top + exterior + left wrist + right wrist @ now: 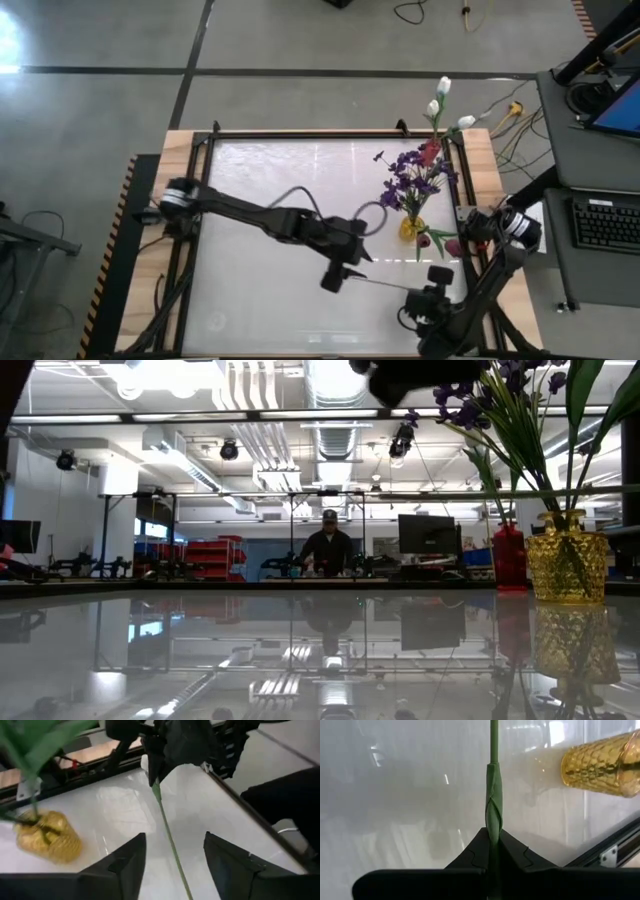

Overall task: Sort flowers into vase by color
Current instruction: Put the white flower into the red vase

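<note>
A thin green flower stem (pixel 385 284) runs level between my two grippers at the table's near middle; its bloom is hidden. My right gripper (pixel 493 832) is shut on it and also shows in the high view (pixel 428 292). My left gripper (pixel 175 837), at the stem's left end (pixel 335 278), is open. Its fingers stand on either side of the stem (pixel 167 832), and I see no touch. A yellow vase (pixel 410 228) with purple blossoms (pixel 408 172) stands at the right. Red buds (pixel 430 152) hang at its near side and white buds (pixel 443 86) rise beyond it. My right gripper pinches the stem between its two fingers at a leaf-wrapped stretch (pixel 493 820). The fingers come slanting down from above. From the fingers the stem reaches toward the table's left, passing between the left gripper's fingers, and looks clear of the tabletop.
A red vase (pixel 508 555) stands beside the yellow vase (pixel 567 565) at the right. A black frame (pixel 300 133) borders the glossy tabletop. A person (pixel 328 545) stands in the room far behind the table. The table's left half (pixel 250 290) is bare.
</note>
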